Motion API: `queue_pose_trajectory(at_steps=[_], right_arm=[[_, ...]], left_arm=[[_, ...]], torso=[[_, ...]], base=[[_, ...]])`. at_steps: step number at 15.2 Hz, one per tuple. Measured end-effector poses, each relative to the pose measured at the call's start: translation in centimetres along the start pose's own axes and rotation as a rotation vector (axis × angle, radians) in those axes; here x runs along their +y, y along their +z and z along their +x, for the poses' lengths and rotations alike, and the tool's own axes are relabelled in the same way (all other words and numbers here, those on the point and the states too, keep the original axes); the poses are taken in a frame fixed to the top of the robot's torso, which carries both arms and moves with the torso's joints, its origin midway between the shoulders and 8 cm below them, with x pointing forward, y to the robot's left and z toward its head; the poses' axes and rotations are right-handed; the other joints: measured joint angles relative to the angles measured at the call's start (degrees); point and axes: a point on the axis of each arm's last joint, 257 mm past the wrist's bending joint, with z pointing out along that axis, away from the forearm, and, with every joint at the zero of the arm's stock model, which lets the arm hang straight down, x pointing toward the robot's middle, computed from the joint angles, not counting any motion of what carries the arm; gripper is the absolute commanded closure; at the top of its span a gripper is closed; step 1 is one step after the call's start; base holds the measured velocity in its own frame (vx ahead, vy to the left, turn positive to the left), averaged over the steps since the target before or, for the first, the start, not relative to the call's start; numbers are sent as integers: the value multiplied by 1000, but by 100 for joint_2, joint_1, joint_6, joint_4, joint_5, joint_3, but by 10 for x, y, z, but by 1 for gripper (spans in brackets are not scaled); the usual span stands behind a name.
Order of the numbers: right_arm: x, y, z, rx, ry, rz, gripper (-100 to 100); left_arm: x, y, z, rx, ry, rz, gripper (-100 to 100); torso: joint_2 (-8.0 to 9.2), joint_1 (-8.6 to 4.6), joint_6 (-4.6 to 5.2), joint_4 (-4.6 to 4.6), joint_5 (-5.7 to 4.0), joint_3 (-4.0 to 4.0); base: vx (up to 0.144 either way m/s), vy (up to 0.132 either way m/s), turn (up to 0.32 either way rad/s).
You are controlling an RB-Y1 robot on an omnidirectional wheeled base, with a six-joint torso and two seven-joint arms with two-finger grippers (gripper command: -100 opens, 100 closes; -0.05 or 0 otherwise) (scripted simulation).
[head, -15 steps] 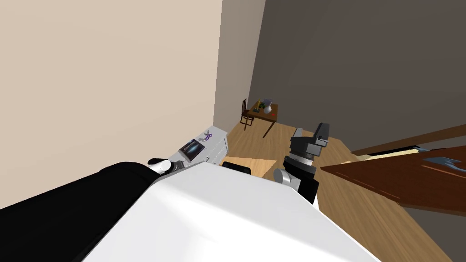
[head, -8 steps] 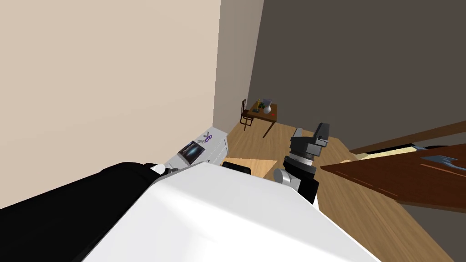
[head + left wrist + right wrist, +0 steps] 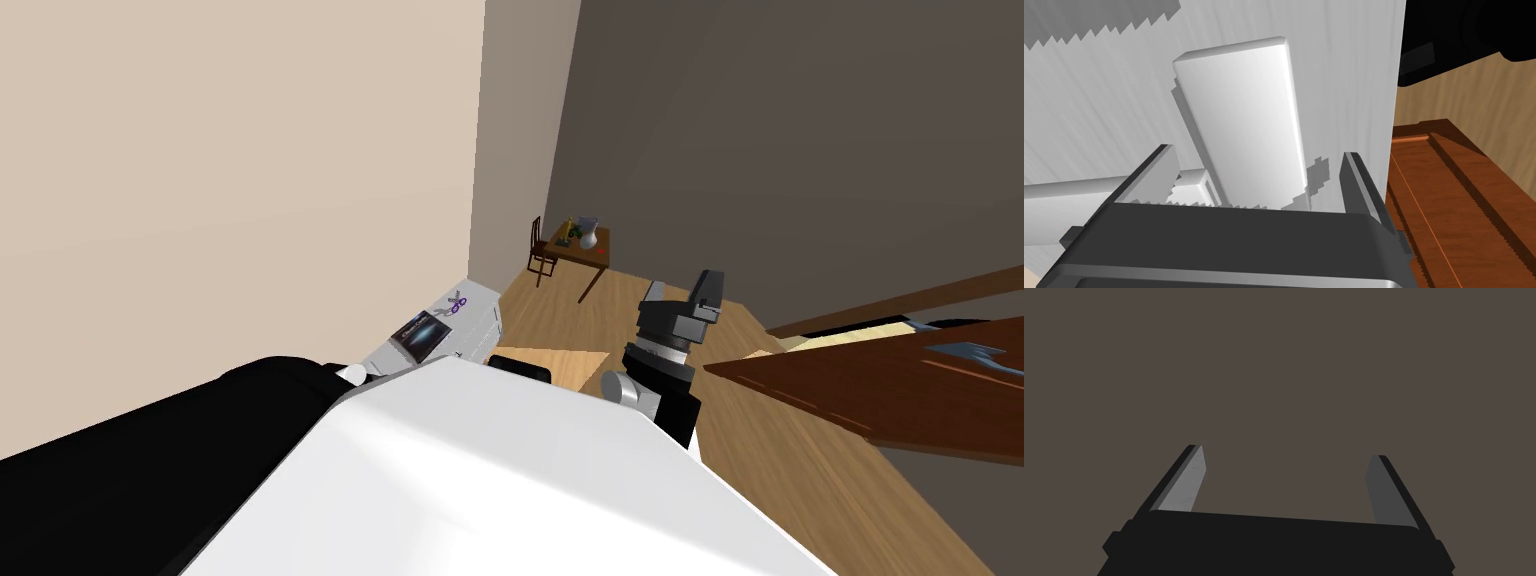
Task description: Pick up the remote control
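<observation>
Straddled remote control [image 3: 1244,115], a smooth white rounded slab on grained pale top [image 3: 1344,75], with spread-fingered left gripper [image 3: 1259,151]; held right gripper [image 3: 1286,453] spread too.

Remote control [image 3: 1244,125] near end hidden behind left gripper [image 3: 1259,151] body, small white block [image 3: 1191,182] partly covered, items on far table [image 3: 580,250] too small to tell, brown wooden surface [image 3: 880,390] cut by edge

The left gripper [image 3: 1257,151] has its two fingers [image 3: 1151,170] spread wide, not closed. The right arm [image 3: 650,385] is lifted, and the right gripper [image 3: 1287,453] has its jaws standing wide apart too.
</observation>
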Motion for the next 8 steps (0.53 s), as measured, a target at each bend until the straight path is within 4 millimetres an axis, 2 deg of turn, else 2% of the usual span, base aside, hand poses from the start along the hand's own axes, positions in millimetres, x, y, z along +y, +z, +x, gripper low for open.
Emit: queue_pose_trajectory(at_steps=[5, 8], right_arm=[[0, 0, 0, 0, 0, 0, 0], [0, 0, 0, 0, 0, 0, 0]], left_arm=[[0, 0, 0, 0, -3, 1, 100], [-1, -12, -2, -1, 0, -1, 100]], torso=[[-4, -1, 4, -2, 1, -3], [-12, -7, 3, -4, -4, -7]], base=[[2, -1, 0], [18, -5, -2]])
